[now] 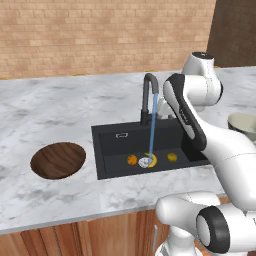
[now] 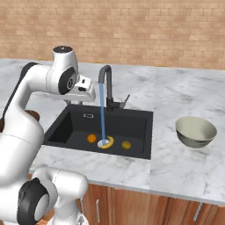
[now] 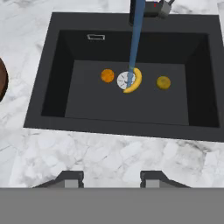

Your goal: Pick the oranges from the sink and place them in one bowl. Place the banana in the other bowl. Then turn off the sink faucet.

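My arm (image 2: 26,110) rises from my base, bends at a dark-jointed elbow low in front, climbs in a long white link and folds over at the top, so my wrist (image 2: 66,74) sits high with the hand pointing down. In the left base view the same arm (image 1: 200,125) arches up from the lower right and curls forward. My gripper (image 3: 111,178) hangs in the air with nothing between its two dark fingertips (image 3: 72,178), which stand apart with a clear gap, level with each other. They touch nothing. My hand looks nearly straight downward, tilted slightly forward.
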Tool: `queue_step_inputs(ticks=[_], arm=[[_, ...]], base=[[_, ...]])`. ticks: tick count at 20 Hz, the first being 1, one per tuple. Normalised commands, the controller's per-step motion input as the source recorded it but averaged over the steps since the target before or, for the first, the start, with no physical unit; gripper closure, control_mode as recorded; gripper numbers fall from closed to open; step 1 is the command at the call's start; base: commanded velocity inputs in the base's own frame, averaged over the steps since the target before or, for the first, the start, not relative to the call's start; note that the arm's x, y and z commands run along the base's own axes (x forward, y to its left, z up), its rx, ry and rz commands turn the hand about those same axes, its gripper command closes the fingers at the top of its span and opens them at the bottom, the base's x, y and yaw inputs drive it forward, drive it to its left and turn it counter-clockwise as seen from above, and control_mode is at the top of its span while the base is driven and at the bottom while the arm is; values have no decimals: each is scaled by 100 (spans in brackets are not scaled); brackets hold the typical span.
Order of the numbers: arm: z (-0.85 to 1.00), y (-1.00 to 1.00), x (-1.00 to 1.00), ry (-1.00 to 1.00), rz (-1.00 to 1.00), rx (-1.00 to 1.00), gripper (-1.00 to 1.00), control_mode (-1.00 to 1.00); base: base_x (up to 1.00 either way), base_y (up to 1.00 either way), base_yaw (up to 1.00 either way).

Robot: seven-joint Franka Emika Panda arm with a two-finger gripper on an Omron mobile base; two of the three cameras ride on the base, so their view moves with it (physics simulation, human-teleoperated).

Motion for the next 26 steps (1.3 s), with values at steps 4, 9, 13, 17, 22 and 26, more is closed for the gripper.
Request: queue_step_inputs(ticks=[4,9,13,17,22,26], arm=[[-24,0,0,0,0,0,-100,-100],[-34,-8,0,0,0,0,-100,-100],[-19,-18,0,0,0,0,-100,-100],[-17,-27,0,0,0,0,-100,-100],[-16,-30,0,0,0,0,-100,-100],[-12,-26,0,0,0,0,-100,-100]], base=[[0,0,0],[0,0,0],[0,0,0],[0,0,0],[0,0,0],[0,0,0]])
